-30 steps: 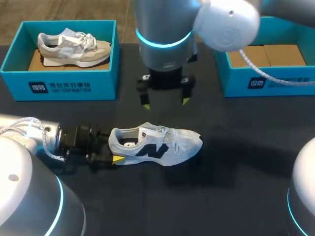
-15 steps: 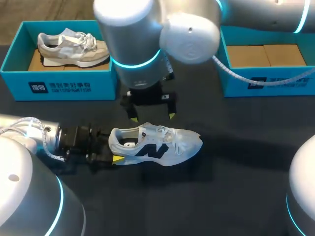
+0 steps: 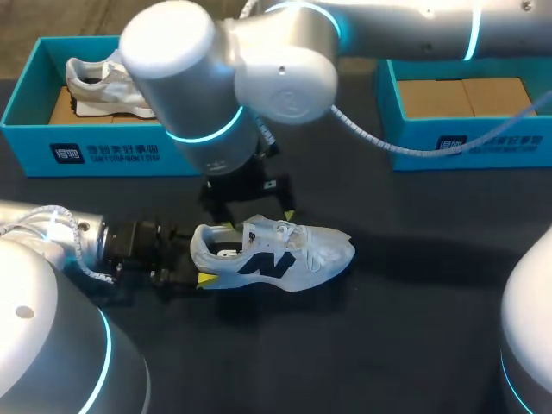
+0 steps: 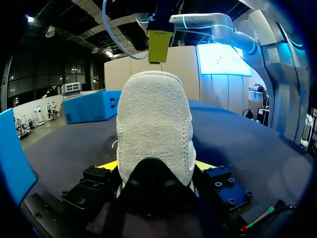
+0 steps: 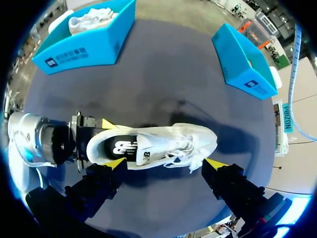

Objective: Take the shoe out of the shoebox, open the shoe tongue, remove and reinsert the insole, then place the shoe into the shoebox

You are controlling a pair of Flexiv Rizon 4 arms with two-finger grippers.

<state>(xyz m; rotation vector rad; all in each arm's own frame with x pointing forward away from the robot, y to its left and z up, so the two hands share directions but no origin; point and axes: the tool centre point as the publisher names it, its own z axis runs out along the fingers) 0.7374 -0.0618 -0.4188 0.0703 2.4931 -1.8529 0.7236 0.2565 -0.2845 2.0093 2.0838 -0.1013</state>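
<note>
the white shoe (image 3: 272,254) stands on the table (image 3: 414,328) near the middle, toe to the right, outside both boxes. the left gripper (image 4: 157,166) clamps its heel from both sides. the right gripper (image 3: 257,221) hangs over the shoe's opening and laces with its jaws spread wide. far off, the left box (image 3: 103,147) holds a grey shoe (image 3: 90,78), and the right box (image 3: 466,142) holds only cardboard (image 3: 470,95).
</note>
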